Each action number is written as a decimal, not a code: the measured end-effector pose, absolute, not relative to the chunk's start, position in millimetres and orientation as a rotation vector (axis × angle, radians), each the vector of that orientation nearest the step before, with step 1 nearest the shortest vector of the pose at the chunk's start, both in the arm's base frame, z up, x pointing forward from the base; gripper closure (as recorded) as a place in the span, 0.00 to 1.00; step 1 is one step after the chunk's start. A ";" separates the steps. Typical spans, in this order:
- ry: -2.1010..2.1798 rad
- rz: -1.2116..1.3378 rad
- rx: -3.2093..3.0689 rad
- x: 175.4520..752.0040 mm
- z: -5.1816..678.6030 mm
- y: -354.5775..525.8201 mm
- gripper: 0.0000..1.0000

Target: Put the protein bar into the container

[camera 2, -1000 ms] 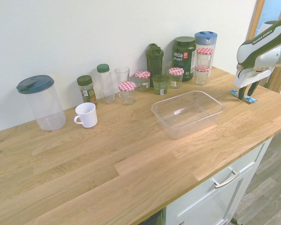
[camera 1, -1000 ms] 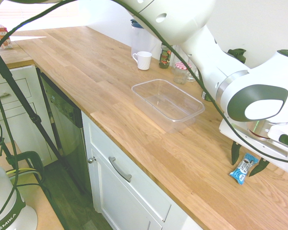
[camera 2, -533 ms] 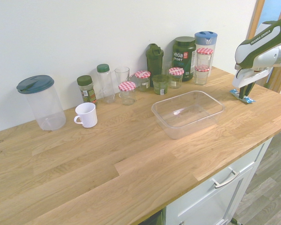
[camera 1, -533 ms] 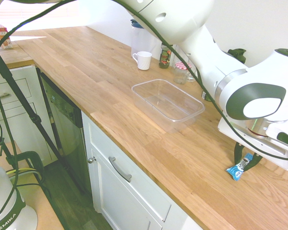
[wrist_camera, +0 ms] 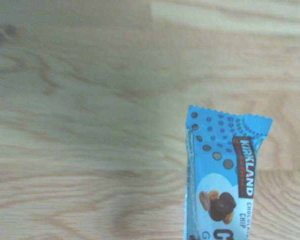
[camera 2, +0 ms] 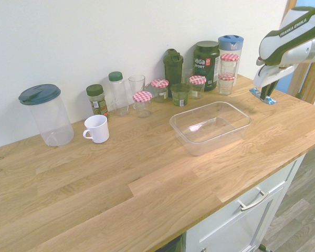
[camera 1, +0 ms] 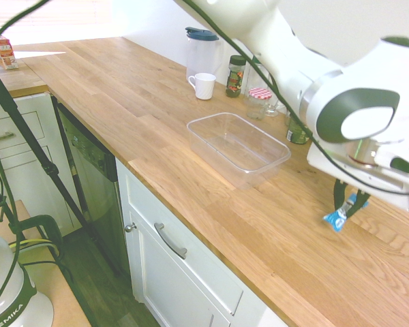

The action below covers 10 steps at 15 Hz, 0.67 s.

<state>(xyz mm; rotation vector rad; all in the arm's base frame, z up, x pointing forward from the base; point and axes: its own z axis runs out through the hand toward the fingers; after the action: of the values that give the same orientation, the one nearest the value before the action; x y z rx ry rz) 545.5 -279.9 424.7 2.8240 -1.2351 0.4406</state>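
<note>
Raised protein bar (camera 1: 336, 219), (legibly "KIRKLAND" wrist-side only)

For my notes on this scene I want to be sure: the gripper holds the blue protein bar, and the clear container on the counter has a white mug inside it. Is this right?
Not quite: the white mug stands on the counter beside the container, as the second exterior view shows.

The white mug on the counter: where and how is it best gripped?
Probably by the handle of the white mug, coming from above: the mug stands upright, and its loop sticks out sideways, away from the neighbouring jars.
</note>
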 end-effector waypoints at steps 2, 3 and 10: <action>-1.169 0.496 2.855 535.8 458.2 -229.0 1.00; -1.137 0.507 2.866 530.5 467.6 -203.2 1.00; -1.024 0.477 2.886 529.4 450.8 -79.3 1.00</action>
<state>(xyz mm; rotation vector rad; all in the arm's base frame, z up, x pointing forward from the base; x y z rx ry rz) 529.4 -79.3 450.8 2.8857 -1.0236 0.4770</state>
